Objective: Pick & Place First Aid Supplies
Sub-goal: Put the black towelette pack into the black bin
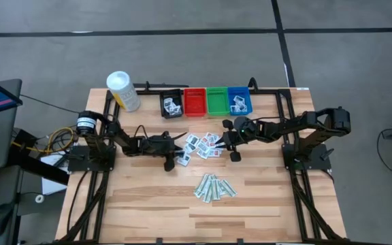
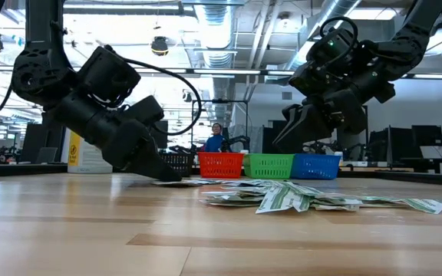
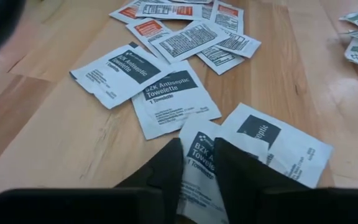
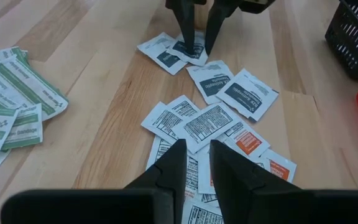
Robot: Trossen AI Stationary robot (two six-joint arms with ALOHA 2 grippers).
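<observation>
Towelette packet [image 3: 199,163] pinched by left gripper [image 3: 197,163] on table; right gripper [image 4: 194,165] hovers, state unclear.

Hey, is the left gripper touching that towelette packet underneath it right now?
Touching. In the left wrist view the left gripper has its fingers down on either side of the towelette packet, pinching its edge.

We see white towelette packets [image 3: 166,99] with dark blue print, white packets with orange-red bands [image 4: 248,142], pale-green striped strips [image 4: 17,93], and black [image 1: 172,104], red [image 1: 194,102], green [image 1: 217,101], blue bins [image 1: 239,101].
</observation>
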